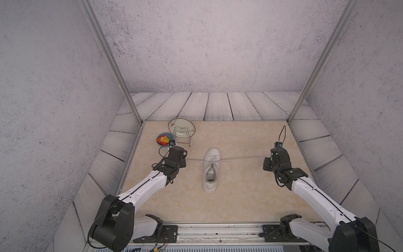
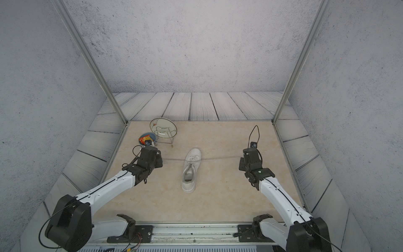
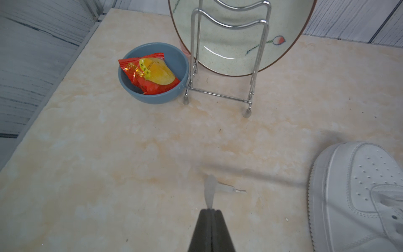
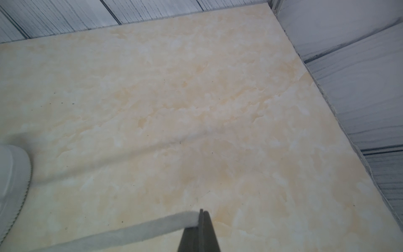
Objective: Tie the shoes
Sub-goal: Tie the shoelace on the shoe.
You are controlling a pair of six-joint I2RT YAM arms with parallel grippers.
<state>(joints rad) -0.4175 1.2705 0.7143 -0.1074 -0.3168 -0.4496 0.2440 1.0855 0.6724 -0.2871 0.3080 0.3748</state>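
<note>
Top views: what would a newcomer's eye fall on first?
A white sneaker lies at the centre of the table, its laces pulled straight out to both sides. The left gripper and right gripper, both shut, each pinch a lace. A red snack packet sits in a blue bowl at far left.

Soft, even light, faint shadow beneath the blurred, perhaps defocused lace.

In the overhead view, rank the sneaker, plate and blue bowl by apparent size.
1. sneaker
2. plate, not far behind, though it stands farther away
3. blue bowl, partly hidden behind the left arm
</note>
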